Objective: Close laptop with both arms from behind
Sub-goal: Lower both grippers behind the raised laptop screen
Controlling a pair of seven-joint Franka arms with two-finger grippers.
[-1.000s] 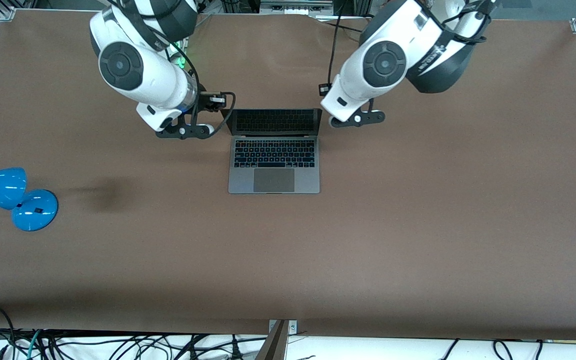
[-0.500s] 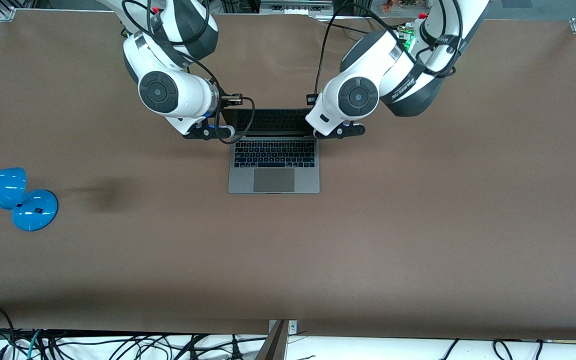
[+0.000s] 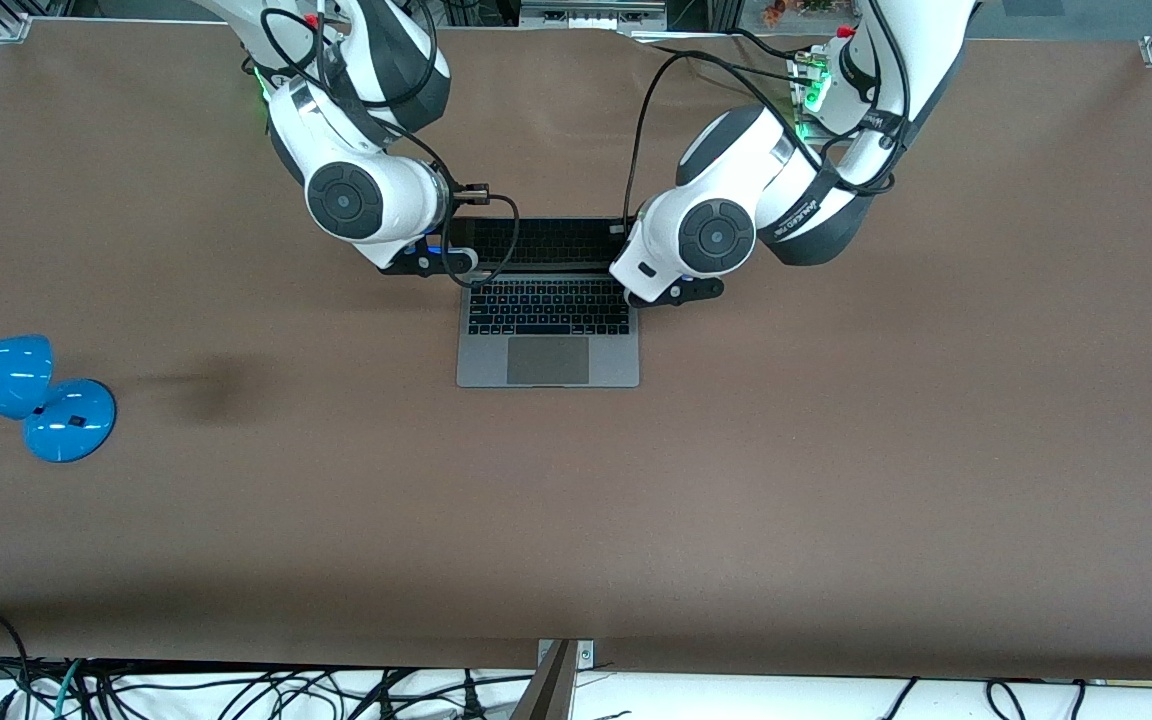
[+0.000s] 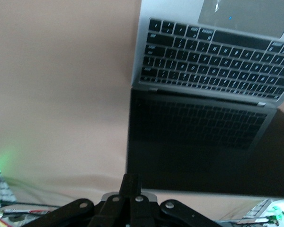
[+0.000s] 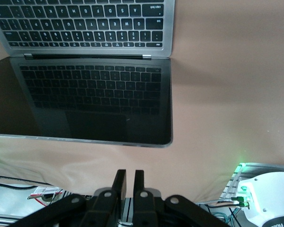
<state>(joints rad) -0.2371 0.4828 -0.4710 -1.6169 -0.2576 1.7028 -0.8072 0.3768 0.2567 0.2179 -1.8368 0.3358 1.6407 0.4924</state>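
Brown table, front view: laptop open at middle, blue lamp far off on right arm's side. Right gripper and left gripper over screen's two top corners.
Left wrist view: left gripper, fingers pressed together, holding nothing, over screen edge.
Right wrist view: right gripper, fingers nearly touching, empty.

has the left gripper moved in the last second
Yes. The left gripper moved toward the laptop, from beside its screen to over the screen's top corner.
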